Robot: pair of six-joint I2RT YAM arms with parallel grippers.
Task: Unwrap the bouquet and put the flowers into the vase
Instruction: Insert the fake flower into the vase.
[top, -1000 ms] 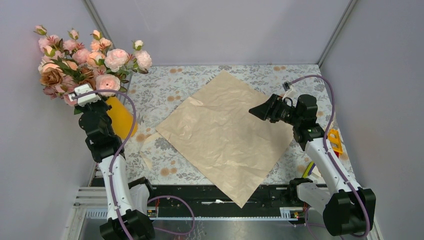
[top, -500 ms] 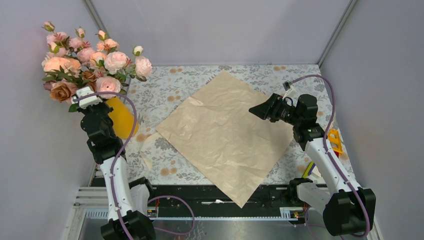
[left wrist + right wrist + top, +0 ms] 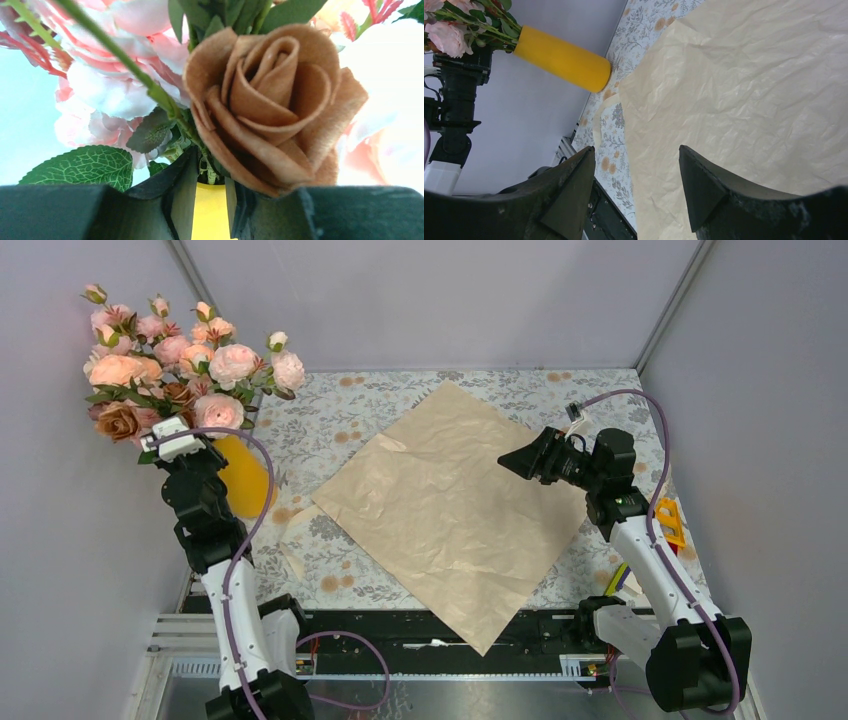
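Well, flowers point(image 3: 170, 360) sit in the vase point(image 3: 243, 475) at far-left of table point(image 3: 320, 420), stems point(image 3: 165, 97) running down its long axis, right ahead of my L claw point(image 3: 210, 200). Its jaws stand a slit apart round them; can't tell if gripping. R claw point(image 3: 636, 150) gapes wide, well apart, over the paper point(image 3: 450, 510).

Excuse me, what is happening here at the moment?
The flowers already sit in the yellow vase at the left edge of the table. The left hand is at the vase mouth, fingers slightly apart; a grip is not clear. The brown paper lies flat, and the right hand hovers open above it.
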